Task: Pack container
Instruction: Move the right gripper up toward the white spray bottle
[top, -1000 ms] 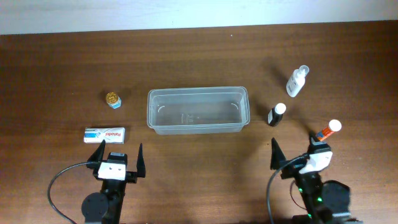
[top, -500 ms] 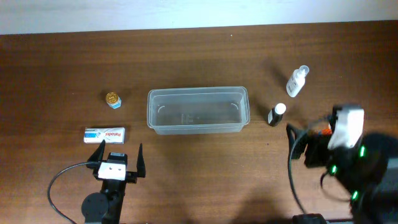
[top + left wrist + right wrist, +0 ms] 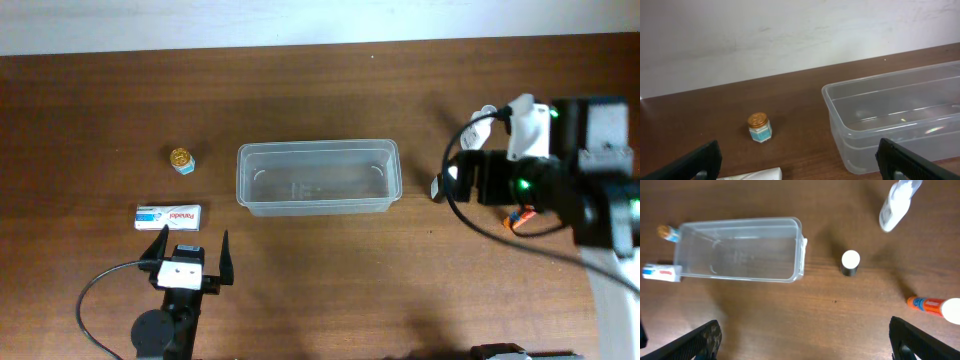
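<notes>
Plainly, both pairs of jaws stood spread wide, gripping nothing. The left gripper (image 3: 192,240) sat low at the near edge of the table (image 3: 320,300). Its own wrist view showed its fingers only as dark tips in the two lower corners. The right gripper (image 3: 805,344) hung high over the right side, looking down at a slant. Its fingers were likewise cut to tips at the lower corners, and from overhead its jaws were lost in the bulk of the arm.

That arm hid much from overhead. The white bottle (image 3: 896,205) was mostly in view there, the dark bottle (image 3: 850,263) peeped out at the arm's left edge, and the orange tube (image 3: 932,306) was a fleck beneath it. In the right wrist view the white bottle was blurred and cut by the top edge, and the tube's white cap ran off the right edge. The box (image 3: 168,216) was cut off at the bottom of the left wrist view and at the left edge of the right one. The jar (image 3: 759,127), gold-lidded, was partly masked by the container's corner in the right wrist view.

The box's red lettering looked like "Panadol", upside down from overhead. No other label could be read.

Counted, there were one container (image 3: 318,206), two bottles, one tube, one jar and one box. The container lay in the middle of the table, open side up. The jar and box were to its left and the bottles and tube to its right, and it was well apart from both grippers.
</notes>
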